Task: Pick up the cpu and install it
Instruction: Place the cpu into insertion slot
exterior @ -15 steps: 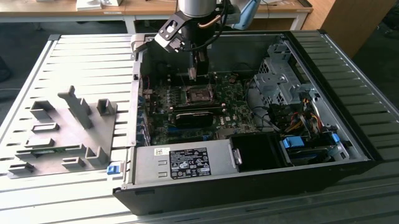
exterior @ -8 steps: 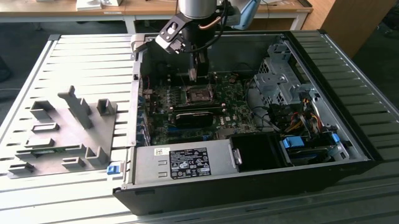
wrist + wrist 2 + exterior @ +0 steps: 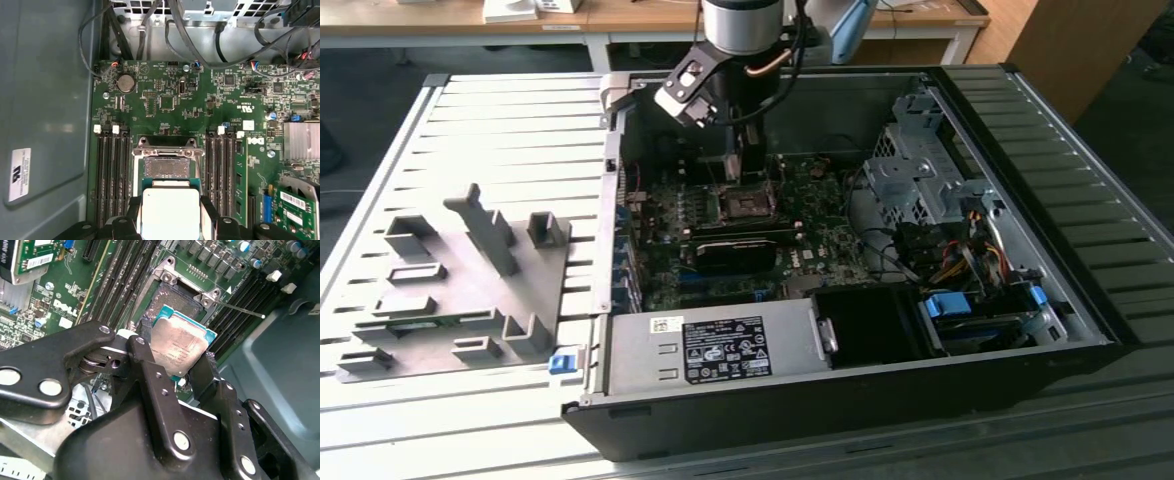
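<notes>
The cpu (image 3: 181,346) is a flat square chip with a shiny silver top and a green rim, and it hangs between my black fingers (image 3: 145,360). My gripper (image 3: 175,357) is shut on the cpu, gripping two opposite edges. In the first wrist view the cpu (image 3: 170,212) sits just over the near edge of the open metal-framed socket (image 3: 166,167). The exterior view shows my gripper (image 3: 744,165) reaching down into the computer case, right above the socket (image 3: 750,205) on the motherboard. In the second wrist view the socket (image 3: 177,297) lies just beyond the chip.
Memory slots (image 3: 112,175) flank the socket on both sides. A drive cage (image 3: 914,170) and loose cables (image 3: 961,250) fill the case's right side in the exterior view. The power supply (image 3: 707,350) sits in front. A grey plastic fixture (image 3: 454,280) lies on the table at the left.
</notes>
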Tool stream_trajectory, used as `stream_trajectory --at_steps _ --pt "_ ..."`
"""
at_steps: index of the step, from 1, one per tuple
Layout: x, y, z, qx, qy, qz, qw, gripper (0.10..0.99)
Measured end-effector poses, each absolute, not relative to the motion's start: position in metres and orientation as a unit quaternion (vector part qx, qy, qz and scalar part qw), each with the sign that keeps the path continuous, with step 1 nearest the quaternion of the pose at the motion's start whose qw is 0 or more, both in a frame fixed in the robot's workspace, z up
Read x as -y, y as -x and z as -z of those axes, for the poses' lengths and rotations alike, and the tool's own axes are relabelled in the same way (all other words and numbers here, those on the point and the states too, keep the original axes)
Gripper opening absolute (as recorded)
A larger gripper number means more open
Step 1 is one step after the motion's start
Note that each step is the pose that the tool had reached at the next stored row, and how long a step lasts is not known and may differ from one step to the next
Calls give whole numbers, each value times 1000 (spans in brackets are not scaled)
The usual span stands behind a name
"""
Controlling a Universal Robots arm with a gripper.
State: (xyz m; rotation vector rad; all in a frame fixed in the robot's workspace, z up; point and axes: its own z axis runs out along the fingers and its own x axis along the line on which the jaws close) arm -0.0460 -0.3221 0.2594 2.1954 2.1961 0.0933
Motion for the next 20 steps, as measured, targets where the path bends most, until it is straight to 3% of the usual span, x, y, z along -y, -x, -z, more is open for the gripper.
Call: stream_trajectory --at_steps 20 --pt "322 44 -233 -706 -707 -30 18 545"
